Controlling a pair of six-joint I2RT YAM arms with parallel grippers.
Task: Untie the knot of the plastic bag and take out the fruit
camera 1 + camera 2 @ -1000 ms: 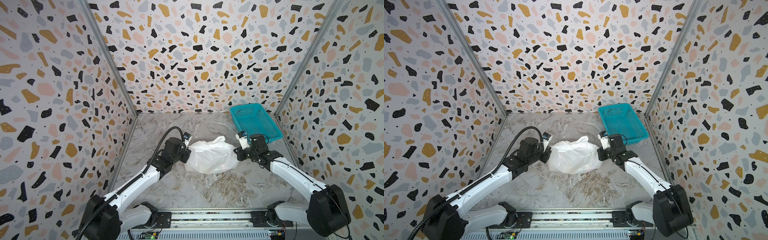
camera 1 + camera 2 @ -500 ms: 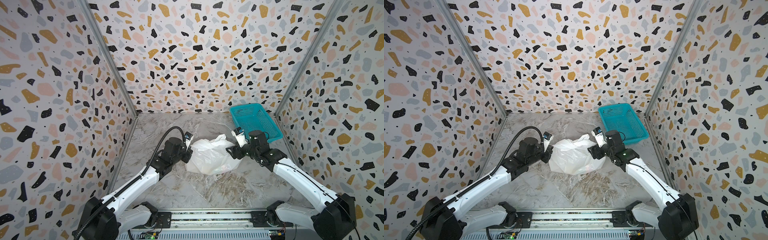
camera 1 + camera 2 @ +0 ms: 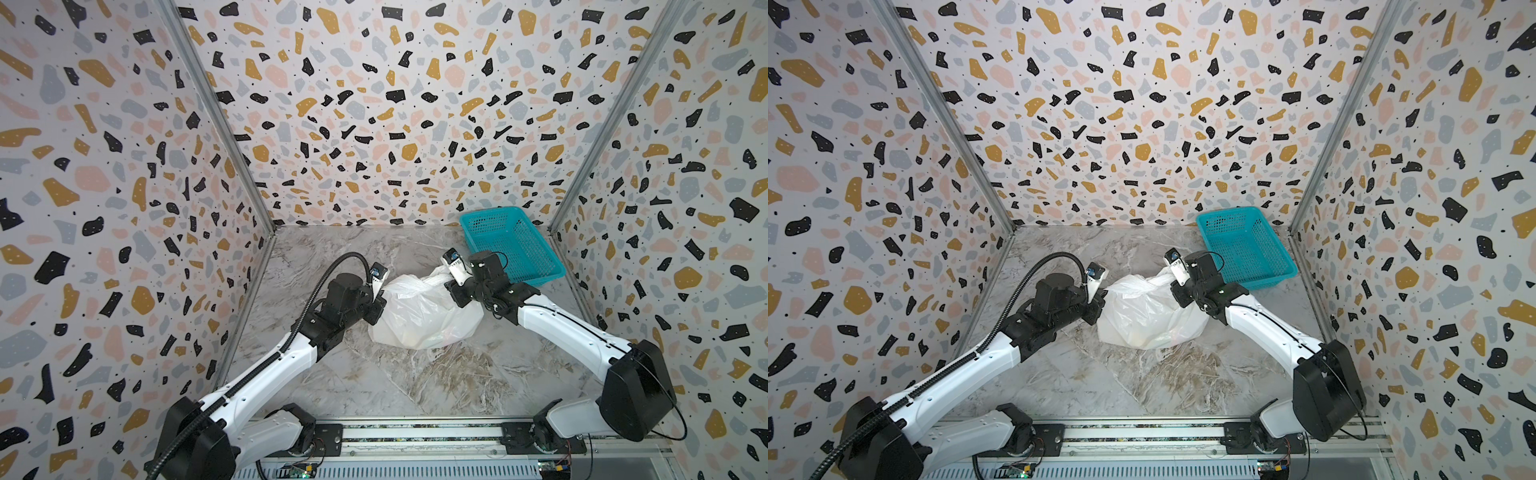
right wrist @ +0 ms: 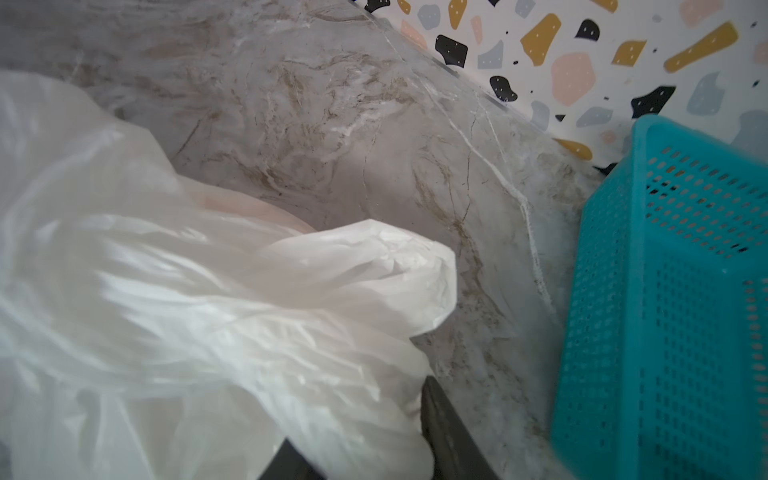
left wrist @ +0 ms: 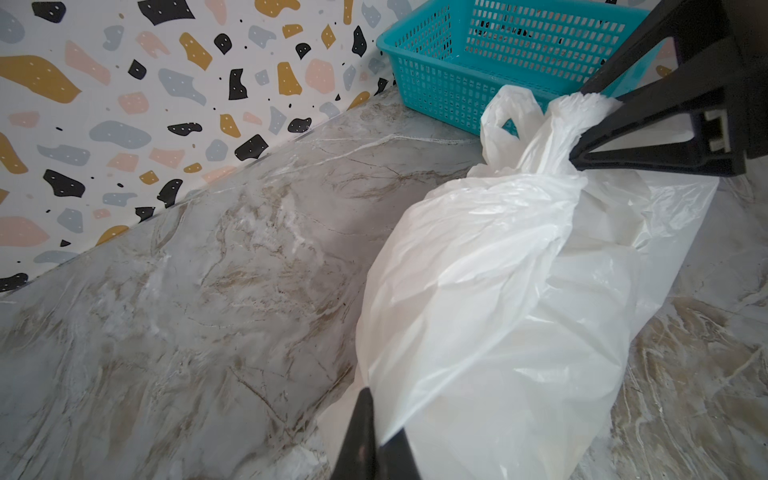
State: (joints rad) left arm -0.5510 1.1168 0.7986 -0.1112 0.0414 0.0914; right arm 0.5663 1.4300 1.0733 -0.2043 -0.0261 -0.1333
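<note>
Tied plastic bag (image 3: 419, 316) lies just beside teal mesh basket (image 3: 490, 212); fruit hidden inside. On side away from basket, left gripper (image 5: 376, 440) fingers together, pinching bag film. Nearer basket, right gripper (image 5: 577, 126) fingers open around knot (image 5: 548, 141). Better: left anchors firm, right draws loop end out slowly, no tearing.

The left arm (image 3: 266, 374) and right arm (image 3: 569, 336) have glossy white link shells, black joint housings and bulky black shoulder motors. A ribbed black cable conduit (image 3: 332, 262) runs along the left arm. The white wrist cameras (image 3: 454, 266) carry blue marks. The left gripper (image 5: 380, 415) has matte black, tapered fingers.
</note>
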